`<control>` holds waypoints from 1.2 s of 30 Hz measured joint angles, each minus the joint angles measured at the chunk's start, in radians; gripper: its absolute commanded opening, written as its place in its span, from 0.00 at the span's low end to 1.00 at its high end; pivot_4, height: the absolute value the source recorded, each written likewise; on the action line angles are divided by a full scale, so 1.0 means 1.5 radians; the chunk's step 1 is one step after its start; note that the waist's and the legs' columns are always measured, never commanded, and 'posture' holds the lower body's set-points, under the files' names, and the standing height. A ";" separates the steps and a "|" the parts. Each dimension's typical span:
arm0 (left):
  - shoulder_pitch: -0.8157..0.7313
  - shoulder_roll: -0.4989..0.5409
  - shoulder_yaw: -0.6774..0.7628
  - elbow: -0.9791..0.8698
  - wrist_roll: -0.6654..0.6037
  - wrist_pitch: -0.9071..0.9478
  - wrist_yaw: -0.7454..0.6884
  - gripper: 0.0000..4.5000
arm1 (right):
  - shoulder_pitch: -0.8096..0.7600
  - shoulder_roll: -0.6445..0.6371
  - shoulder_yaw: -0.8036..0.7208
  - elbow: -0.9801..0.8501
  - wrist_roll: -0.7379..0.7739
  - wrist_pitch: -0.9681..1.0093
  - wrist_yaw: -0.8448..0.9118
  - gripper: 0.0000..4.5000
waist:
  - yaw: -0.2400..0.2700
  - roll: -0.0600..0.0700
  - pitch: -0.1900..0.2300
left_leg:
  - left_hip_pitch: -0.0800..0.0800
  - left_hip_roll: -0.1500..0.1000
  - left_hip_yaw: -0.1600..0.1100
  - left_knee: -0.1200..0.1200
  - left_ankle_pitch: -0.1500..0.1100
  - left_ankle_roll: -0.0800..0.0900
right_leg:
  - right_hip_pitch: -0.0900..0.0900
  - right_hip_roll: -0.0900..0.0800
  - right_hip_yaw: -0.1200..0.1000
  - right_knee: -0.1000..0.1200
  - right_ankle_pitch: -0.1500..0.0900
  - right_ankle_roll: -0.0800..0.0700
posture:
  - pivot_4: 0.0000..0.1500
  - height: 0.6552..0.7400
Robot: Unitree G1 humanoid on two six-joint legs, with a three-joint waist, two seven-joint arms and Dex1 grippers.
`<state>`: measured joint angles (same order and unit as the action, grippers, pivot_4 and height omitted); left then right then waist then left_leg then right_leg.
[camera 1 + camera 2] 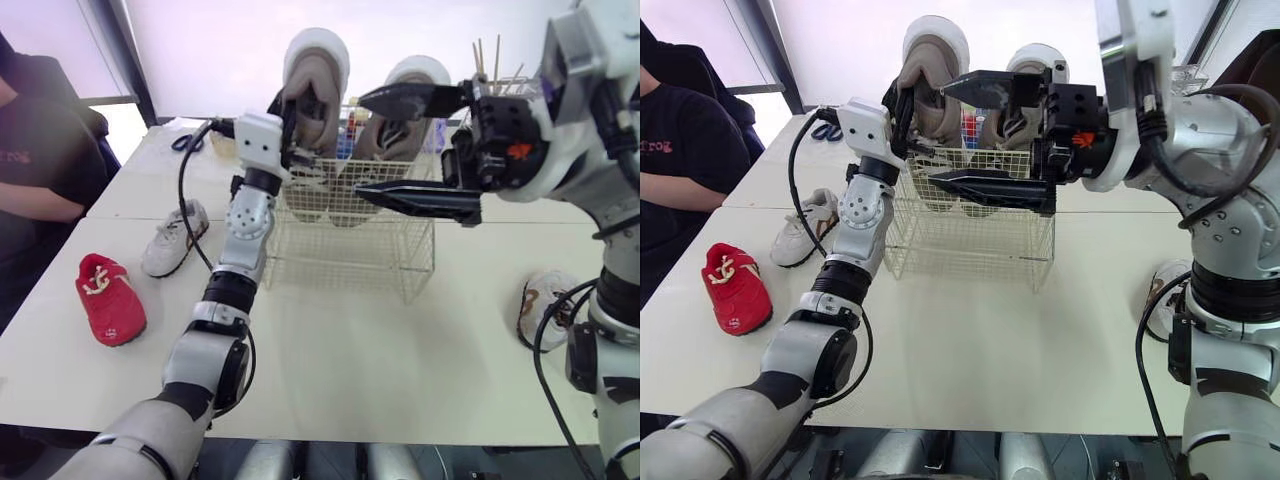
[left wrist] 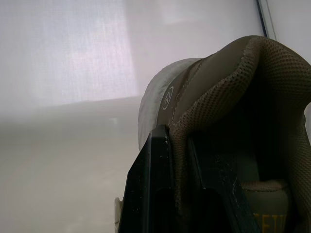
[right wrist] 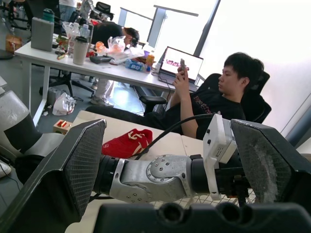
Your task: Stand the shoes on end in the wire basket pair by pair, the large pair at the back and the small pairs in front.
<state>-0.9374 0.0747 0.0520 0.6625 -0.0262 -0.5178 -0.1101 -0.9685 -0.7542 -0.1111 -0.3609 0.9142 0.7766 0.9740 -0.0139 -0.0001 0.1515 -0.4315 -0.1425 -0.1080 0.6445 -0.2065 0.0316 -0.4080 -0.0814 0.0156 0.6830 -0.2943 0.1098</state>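
Above wire basket (image 1: pixel 350 250) rim: left gripper (image 1: pixel 287 106) clamped on large shoe (image 1: pixel 316 68) collar
Right gripper (image 1: pixel 358 146): spread wide, hovering at basket's 6 o'clock side

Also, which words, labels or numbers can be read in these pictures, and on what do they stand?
Insole of the tan shoe: yellow letters, cut off, not readable.
Round logo on its heel: too small to read.
Person's shirt: red letters, blurred, not readable.
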 measured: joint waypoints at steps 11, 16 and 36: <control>0.128 0.011 0.000 -0.175 -0.035 0.149 -0.040 0.99 | -0.010 0.005 0.014 0.016 -0.010 -0.017 0.016 1.00 | 0.006 0.000 0.000 | 0.001 0.000 0.000 0.000 0.000 0.000 | 0.001 0.000 0.000 -0.001 0.000 0.000 | 1.00 1.00; 0.184 0.036 0.003 -0.300 -0.076 0.229 -0.071 0.99 | -0.012 0.006 0.018 0.030 -0.018 -0.021 0.025 1.00 | 0.002 -0.001 0.001 | 0.000 0.000 0.000 -0.001 0.000 0.000 | 0.000 0.000 0.000 -0.001 0.000 0.000 | 1.00 1.00; 0.335 0.459 0.187 -0.729 -0.636 0.843 -0.349 0.99 | 0.103 -0.088 -0.074 0.015 -0.137 0.084 -0.211 1.00 | 0.016 -0.001 0.002 | 0.001 0.000 0.000 -0.010 0.000 0.000 | -0.002 0.000 0.001 -0.012 0.000 -0.001 | 1.00 1.00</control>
<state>-0.4356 0.7637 0.3326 -0.4311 -0.9803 0.7464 -0.6337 -0.8133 -0.8854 -0.2226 -0.3384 0.7094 0.9023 0.6575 0.0099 -0.0011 0.1541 -0.4301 -0.1422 -0.1087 0.6295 -0.2069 0.0316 -0.4107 -0.0819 0.0166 0.6656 -0.2946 0.1089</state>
